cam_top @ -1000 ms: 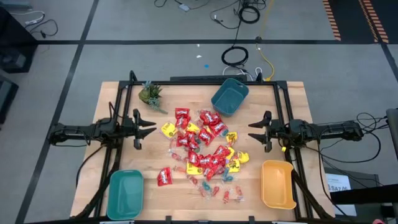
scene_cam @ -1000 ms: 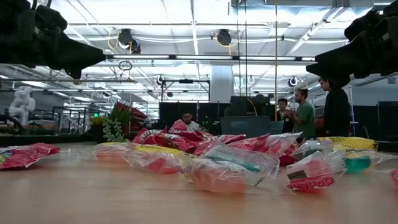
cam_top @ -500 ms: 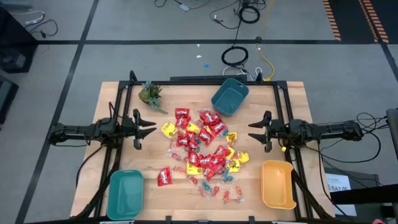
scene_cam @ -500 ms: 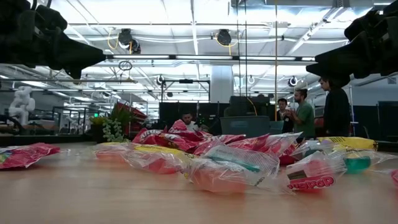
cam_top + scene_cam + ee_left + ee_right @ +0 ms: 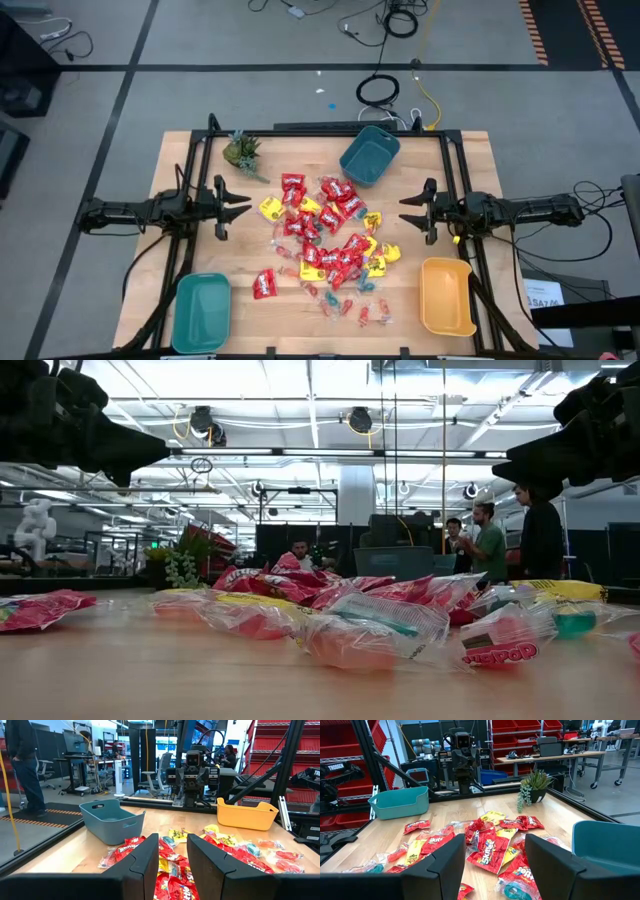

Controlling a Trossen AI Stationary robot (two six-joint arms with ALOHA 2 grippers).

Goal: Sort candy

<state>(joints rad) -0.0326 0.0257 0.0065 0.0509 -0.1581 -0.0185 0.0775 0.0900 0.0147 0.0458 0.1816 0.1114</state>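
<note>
The candy [image 5: 325, 238] lies in a loose pile on the middle of the wooden table: red packets, yellow packets and small twist-wrapped pieces toward the near edge [image 5: 345, 303]. One red packet [image 5: 265, 284] lies apart at the near left. My left gripper [image 5: 243, 205] hangs level at the pile's left, open and holding nothing. My right gripper [image 5: 406, 212] hangs level at the pile's right, also open with nothing in it. Both stand above the table, facing each other. The left wrist view shows the candy [image 5: 235, 851] beyond the fingers, as does the right wrist view [image 5: 485, 842].
A blue-grey bin [image 5: 369, 155] stands tilted at the far middle, a teal bin [image 5: 201, 311] at the near left corner, a yellow bin [image 5: 446, 296] at the near right corner. A small green plant [image 5: 242, 150] sits far left. People [image 5: 488, 545] stand in the room behind.
</note>
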